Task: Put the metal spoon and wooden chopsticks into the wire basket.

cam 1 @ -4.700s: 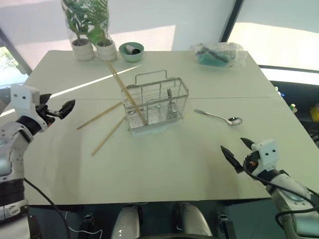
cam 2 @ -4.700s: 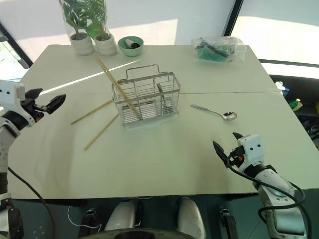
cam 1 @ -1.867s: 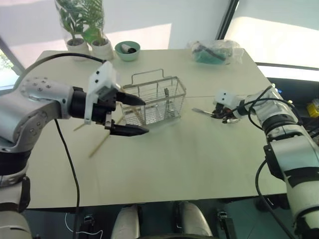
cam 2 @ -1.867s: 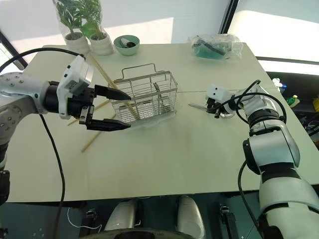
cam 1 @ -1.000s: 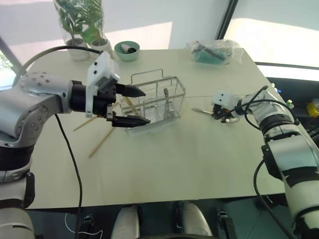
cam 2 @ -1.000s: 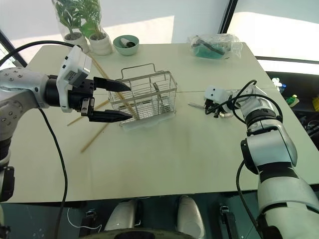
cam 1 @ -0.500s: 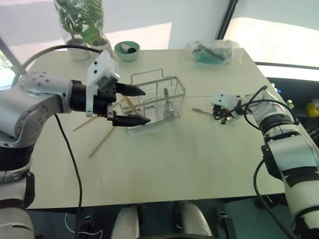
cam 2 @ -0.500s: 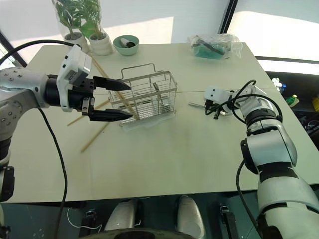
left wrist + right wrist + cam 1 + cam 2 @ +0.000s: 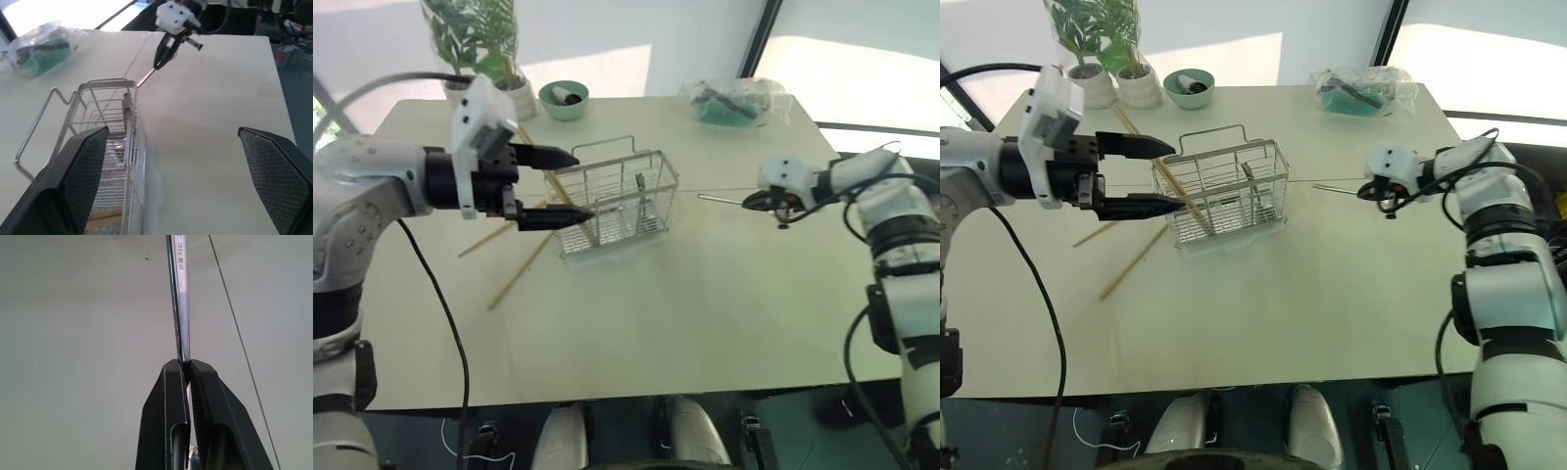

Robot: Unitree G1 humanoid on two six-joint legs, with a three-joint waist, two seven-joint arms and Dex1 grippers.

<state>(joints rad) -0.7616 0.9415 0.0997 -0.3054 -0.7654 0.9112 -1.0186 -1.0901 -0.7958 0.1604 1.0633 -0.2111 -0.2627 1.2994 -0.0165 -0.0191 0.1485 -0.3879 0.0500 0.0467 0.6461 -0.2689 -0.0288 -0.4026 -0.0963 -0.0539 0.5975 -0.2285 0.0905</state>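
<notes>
The metal spoon [image 9: 720, 200] hangs above the table, to the right of the wire basket [image 9: 651, 188]. My right gripper [image 9: 777, 207] is shut on it, and its thin handle [image 9: 179, 293] points toward the basket. My left gripper [image 9: 585, 186] is open at the basket's left end, with one finger [image 9: 83, 169] beside the basket's wires [image 9: 115, 147]. Two of the wooden chopsticks [image 9: 558, 181] lean inside the basket. Two more chopsticks [image 9: 509, 257] lie on the table to the left of the basket.
Two potted plants [image 9: 475, 44] and a green bowl [image 9: 564, 98] stand at the table's far left. A clear bag with something green inside [image 9: 736, 100] lies at the far right. A seam [image 9: 724, 191] runs across the table.
My right gripper closed on the spoon and lifted it a little off the table. My left gripper moved up and to the right, toward the basket, still open.
</notes>
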